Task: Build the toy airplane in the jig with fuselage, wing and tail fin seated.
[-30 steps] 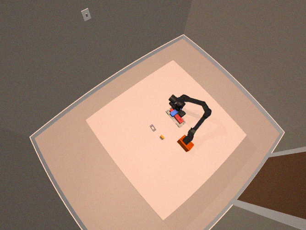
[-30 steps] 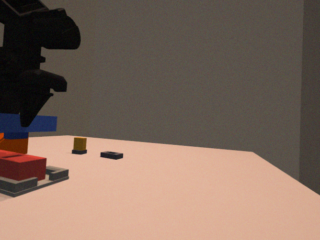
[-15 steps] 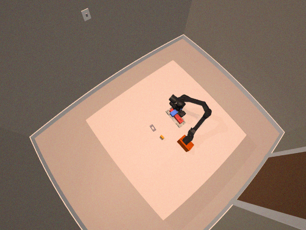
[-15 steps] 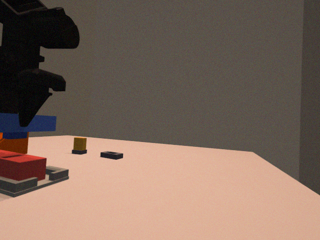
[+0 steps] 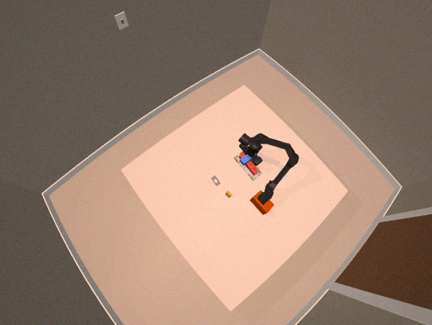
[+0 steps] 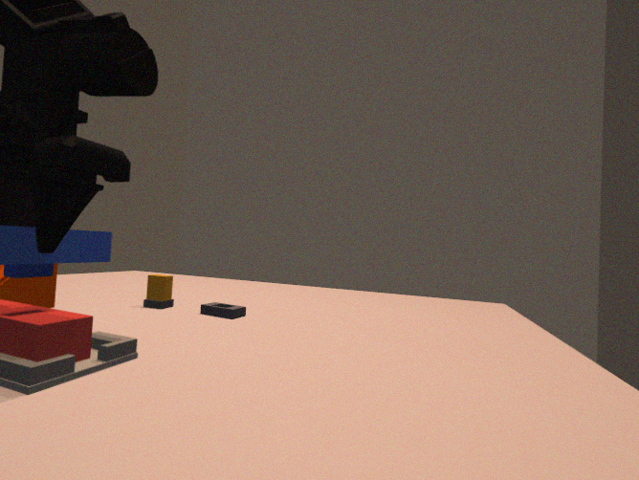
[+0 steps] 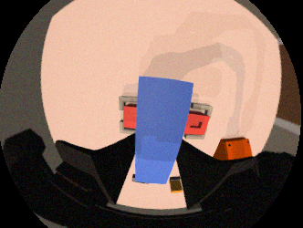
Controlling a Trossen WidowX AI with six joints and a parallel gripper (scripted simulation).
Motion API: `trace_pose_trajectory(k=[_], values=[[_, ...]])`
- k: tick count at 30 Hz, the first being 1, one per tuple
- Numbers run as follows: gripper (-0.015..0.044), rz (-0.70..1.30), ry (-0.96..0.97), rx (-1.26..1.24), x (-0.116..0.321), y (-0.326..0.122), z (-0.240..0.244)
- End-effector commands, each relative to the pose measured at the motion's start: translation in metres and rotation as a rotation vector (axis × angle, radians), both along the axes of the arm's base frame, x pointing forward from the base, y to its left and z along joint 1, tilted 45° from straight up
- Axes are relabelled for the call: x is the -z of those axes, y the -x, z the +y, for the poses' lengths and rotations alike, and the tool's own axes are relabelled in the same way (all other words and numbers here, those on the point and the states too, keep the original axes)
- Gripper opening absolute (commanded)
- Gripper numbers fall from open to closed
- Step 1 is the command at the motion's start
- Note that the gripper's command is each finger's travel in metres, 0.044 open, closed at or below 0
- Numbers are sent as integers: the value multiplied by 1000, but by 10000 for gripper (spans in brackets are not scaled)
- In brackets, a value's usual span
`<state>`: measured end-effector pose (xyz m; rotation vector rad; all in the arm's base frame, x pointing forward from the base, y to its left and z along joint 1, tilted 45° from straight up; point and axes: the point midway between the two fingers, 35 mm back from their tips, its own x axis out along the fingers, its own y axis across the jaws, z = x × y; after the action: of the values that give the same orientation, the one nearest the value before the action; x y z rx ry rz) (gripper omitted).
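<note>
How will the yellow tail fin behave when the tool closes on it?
The yellow tail fin looks like a plain, hard-edged block, so I'd expect it to stay stiff. It looks small and taller than wide, so a sideways nudge might tip it, though the dark holder around its foot probably steadies it.
</note>
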<state>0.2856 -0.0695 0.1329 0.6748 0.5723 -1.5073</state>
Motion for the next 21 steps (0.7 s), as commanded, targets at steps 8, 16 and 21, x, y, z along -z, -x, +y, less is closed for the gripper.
trace_pose_trajectory(k=[8,16,21], values=[[196,-11,4,1,3,-1,-7],[196,-11,4,1,12,-1,-16],[196,-11,5,1,17,-1,-22]])
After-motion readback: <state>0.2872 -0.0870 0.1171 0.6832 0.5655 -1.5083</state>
